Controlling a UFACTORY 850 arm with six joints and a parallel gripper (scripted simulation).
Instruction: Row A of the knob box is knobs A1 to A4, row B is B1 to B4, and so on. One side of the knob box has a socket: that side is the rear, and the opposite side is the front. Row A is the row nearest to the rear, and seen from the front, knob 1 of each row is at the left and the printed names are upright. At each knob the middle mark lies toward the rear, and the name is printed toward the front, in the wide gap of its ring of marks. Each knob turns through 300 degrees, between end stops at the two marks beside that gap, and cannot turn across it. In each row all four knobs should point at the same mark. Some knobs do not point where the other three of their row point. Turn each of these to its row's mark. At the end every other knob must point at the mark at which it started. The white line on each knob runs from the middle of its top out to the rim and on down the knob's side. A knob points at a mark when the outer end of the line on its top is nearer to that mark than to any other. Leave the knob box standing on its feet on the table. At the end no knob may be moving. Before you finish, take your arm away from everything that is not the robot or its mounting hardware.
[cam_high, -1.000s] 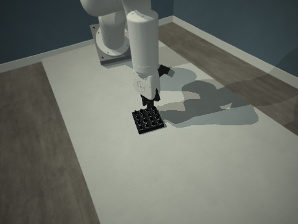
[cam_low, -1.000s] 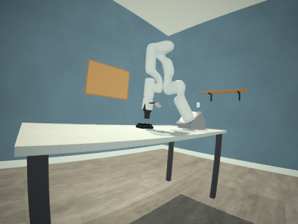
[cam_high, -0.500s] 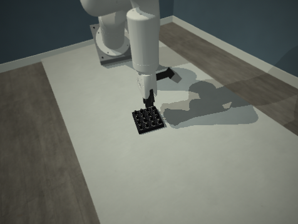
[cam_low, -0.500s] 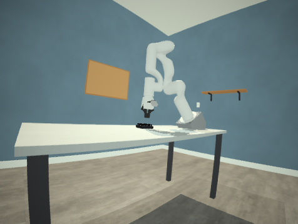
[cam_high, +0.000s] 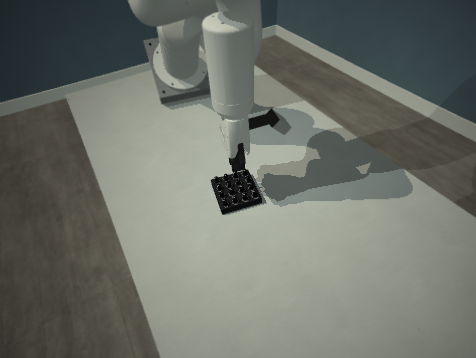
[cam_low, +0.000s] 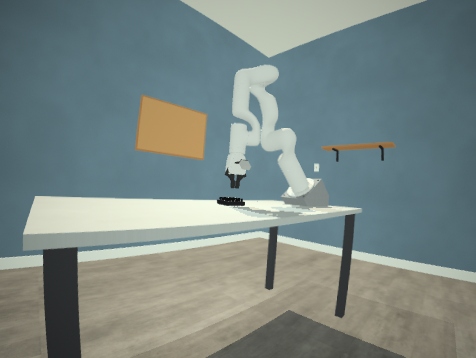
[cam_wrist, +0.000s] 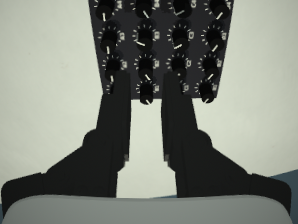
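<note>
Directly below the narrowly parted, empty end effector (cam_wrist: 145, 96) sits the knob box (cam_wrist: 161, 36).

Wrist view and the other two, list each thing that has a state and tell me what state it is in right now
Black square knob box: standing flat on the white table, all sixteen knobs untouched.
Black two-finger pincer: above the box, clear of it, fingers partly apart and parallel, nothing between them.
White robot arm: bent over, wrist pointing down at the box.
Knob lines: pointing in differing directions in the wrist view.
</note>
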